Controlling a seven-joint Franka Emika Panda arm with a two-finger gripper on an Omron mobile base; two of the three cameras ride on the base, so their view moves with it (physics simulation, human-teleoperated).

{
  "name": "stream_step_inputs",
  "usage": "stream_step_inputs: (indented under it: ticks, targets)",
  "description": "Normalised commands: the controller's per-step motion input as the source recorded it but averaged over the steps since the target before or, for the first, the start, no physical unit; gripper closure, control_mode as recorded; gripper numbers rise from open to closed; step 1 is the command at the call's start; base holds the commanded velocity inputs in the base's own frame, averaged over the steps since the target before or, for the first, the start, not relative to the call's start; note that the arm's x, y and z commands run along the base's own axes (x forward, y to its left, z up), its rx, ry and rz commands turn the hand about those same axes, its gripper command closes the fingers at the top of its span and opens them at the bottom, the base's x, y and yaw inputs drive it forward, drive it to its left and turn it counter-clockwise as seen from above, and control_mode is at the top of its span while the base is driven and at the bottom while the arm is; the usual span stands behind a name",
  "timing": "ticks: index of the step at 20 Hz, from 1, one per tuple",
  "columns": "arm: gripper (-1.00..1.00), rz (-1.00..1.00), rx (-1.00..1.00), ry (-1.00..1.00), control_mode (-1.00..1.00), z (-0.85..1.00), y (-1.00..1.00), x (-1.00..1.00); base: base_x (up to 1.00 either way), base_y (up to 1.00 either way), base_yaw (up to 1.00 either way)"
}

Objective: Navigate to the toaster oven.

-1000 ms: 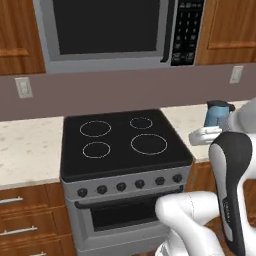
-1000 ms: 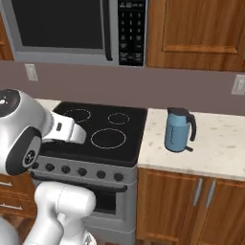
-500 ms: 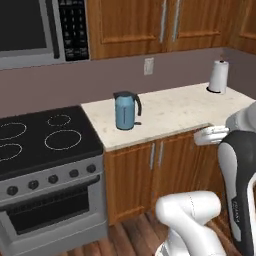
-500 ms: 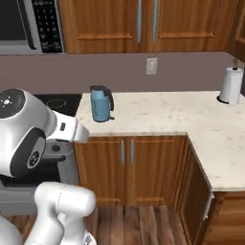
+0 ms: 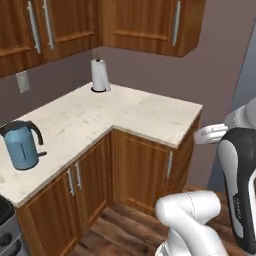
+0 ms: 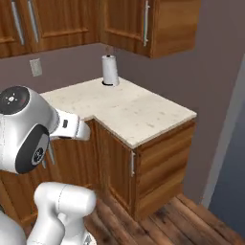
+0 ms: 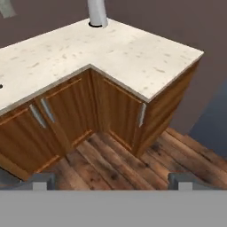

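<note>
- Toaster oven: where it stands, which way its front points and how its long side runs, I cannot tell from these pics. Same for its place rel. to the pincer.
- Pincer point(image 7: 113, 181): seen in the hand view, the two dark tips are wide apart, w/ nothing between them. It hangs in free air above the wood floor point(image 7: 133, 164), in front of the bench corner.
- Bench point(image 5: 145, 115): light stone top, L-shaped, w/ an inner corner facing the robot. One leg runs along the back wall; the other comes out to a free end at the right.
- Paper towel roll point(image 5: 100, 75): upright, at the back edge of the bench, near the wall corner. Also in the right base view point(image 6: 110, 70) and at the top of the hand view point(image 7: 97, 12).
- Blue kettle point(image 5: 20, 145): upright on the left part of the bench, handle to the right, well apart from the roll.
- Wall socket point(image 5: 22, 81): on the wall above the bench, left of the roll.
- Upper cupboards point(image 5: 145, 22): brown wood w/ long metal handles, above the back edge.
- Lower cupboard doors point(image 7: 119, 115): closed, under the bench, both sides of the inner corner.
- Plain wood side panel: at the free end of the bench, in the right base view.
- Stove point(image 5: 6, 232): a dark edge at the bottom left of the left base view, just beside the bench end.
</note>
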Motion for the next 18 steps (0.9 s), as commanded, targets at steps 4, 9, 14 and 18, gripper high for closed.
stream_step_inputs:
  ticks: [4,9,14,18]
  targets:
    - [-1.00,0.00,0.00,0.00,1.00,0.00,0.00,0.00,0.00,0.00,-1.00]
    - [-1.00,0.00,0.00,0.00,1.00,0.00,0.00,0.00,0.00,0.00,-1.00]
    - [-1.00,0.00,0.00,0.00,1.00,0.00,0.00,0.00,0.00,0.00,-1.00]
    - [-1.00,0.00,0.00,0.00,1.00,0.00,0.00,0.00,0.00,0.00,-1.00]
